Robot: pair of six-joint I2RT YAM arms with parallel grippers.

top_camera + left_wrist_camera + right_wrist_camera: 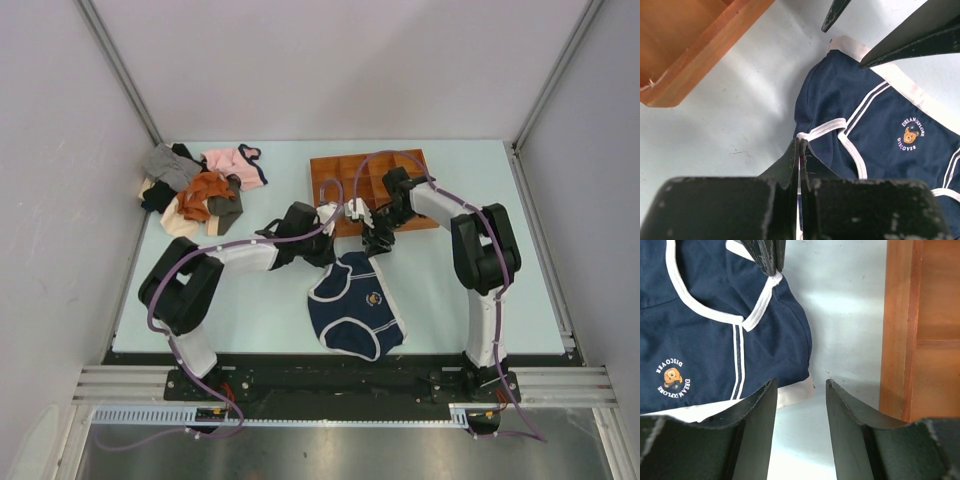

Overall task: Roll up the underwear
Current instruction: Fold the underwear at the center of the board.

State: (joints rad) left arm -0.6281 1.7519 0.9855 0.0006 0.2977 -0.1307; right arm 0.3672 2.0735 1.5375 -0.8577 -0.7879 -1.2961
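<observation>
- The left claw (799,142) is pressed shut, its two fingers flat together. It pinches a fold of white trim at the left edge of the underwear (875,125). In its own wrist view the pinch sits at lower centre of the frame.
- From that pinch the navy cloth spreads to the right and lower right of the frame, lying on the table (715,130). It has double white stripes and a small bear emblem (911,134) near the right edge.
- The right claw (799,386) stands moderately open and holds nothing. In its wrist view the finger at lower left is over the white waistband and the other is over bare table. The corner of the waistband pokes into the gap between them.
- In that same view the left claw shows at the top edge, left of centre, with the trim running out from its tips.
- The tray (900,325), wooden with compartments, fills the right side of that frame. It is near the underwear, with a strip of table between them.
- In the top view both claws are at the upper edge of the underwear, at mid-frame, just below the tray. The garment lies flat from there toward lower centre.
- A pile (200,190) of other clothes, grey, pink, orange and black, sits at the upper left of the table, well apart.
</observation>
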